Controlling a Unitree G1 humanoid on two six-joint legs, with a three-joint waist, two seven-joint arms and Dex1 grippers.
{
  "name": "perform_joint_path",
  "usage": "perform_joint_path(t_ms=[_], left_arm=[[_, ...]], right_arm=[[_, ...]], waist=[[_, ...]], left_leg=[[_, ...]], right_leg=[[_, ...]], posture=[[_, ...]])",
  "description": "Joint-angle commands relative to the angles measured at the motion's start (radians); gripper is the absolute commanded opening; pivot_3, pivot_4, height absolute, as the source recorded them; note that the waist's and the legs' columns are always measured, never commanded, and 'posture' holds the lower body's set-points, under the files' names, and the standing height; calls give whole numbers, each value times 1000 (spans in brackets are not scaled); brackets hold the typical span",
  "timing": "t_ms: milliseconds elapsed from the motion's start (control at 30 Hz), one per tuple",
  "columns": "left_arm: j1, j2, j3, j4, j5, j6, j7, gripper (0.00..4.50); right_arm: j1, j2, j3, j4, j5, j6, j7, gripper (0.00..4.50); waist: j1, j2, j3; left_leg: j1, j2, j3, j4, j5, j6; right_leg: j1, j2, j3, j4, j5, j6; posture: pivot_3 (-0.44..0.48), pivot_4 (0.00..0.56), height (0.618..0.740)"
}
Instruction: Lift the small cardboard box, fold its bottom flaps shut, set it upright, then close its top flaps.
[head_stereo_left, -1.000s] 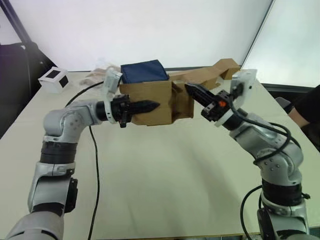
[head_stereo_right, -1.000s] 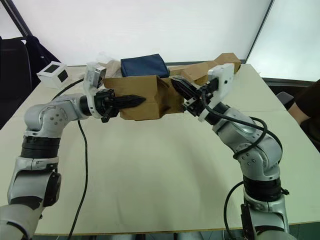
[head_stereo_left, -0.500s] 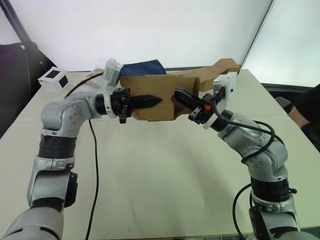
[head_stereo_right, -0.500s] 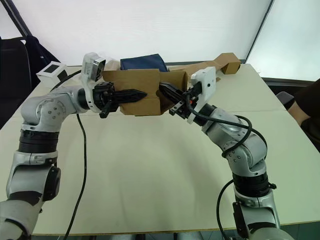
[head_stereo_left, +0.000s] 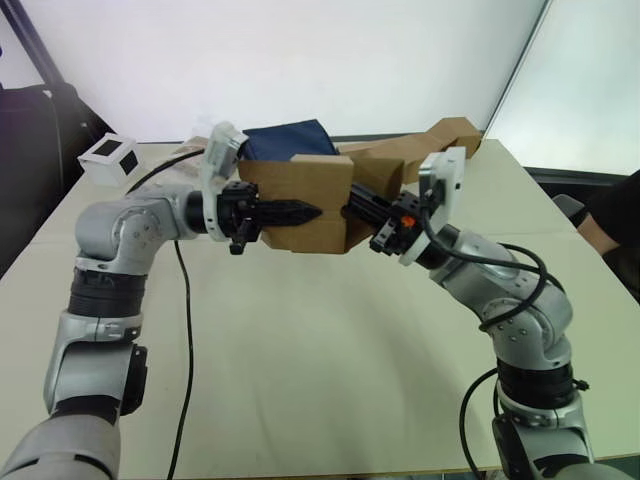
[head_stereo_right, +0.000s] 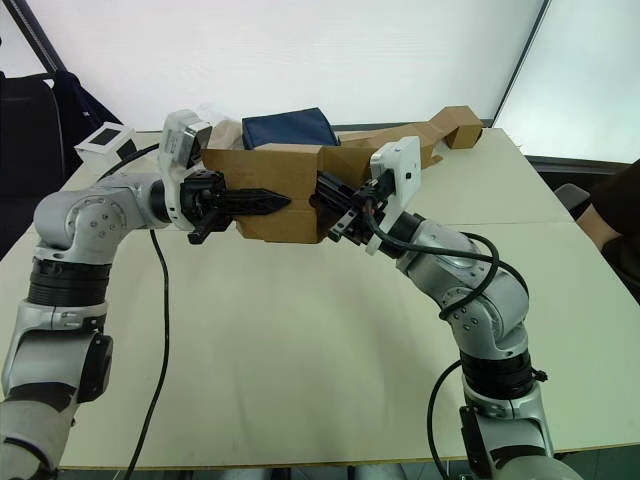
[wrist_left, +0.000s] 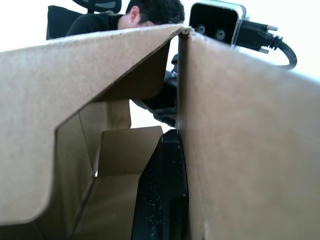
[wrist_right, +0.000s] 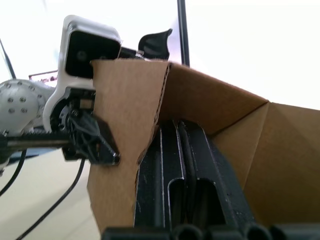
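Hanging above the pale tabletop (head_stereo_left: 330, 340), the small cardboard box (head_stereo_left: 300, 205) is carried between the two arms, lying on its side with its open ends facing left and right. The left claw (head_stereo_left: 305, 212) lies across the box's front panel, its black fingers drawn together, and the left wrist view shows one finger (wrist_left: 162, 195) pressed flat against a cardboard wall, so it grips that wall. The right claw (head_stereo_right: 325, 200) reaches into the box's right-hand end; in the right wrist view its fingers (wrist_right: 172, 175) sit close together inside the cardboard, beside a flap edge, but whether they pinch anything I cannot tell. A dark blue fabric bundle (head_stereo_right: 290, 128) rests behind the box, a long folded cardboard strip (head_stereo_right: 430, 130) beside it. A white box with a black square (head_stereo_left: 110, 158) sits at the far left corner.
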Motion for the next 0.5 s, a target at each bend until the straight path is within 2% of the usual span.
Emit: perform_joint_path(t_ms=[33,300,500], left_arm=[[-15,10,26,-10,-1,-16,6,0],[-11,17,30,5,3,-25,4,0],[-13,12,35,-4,-12,-14,8,0]], right_arm=[[14,-62,-72,-73,57,24,33,50],[118,-241,-249,-115,267,143,67,50],[204,-289,-211,-148,260,170,69,50]], waist=[[0,0,0],[2,0,0],[-1,0,0]], left_leg=[[0,0,0,0,0,0],[0,0,0,0,0,0],[0,0,0,0,0,0]], right_leg=[[0,0,0,0,0,0],[0,0,0,-1,0,0],[0,1,0,-1,0,0]], posture=[[0,150,740],[0,150,740],[0,150,740]])
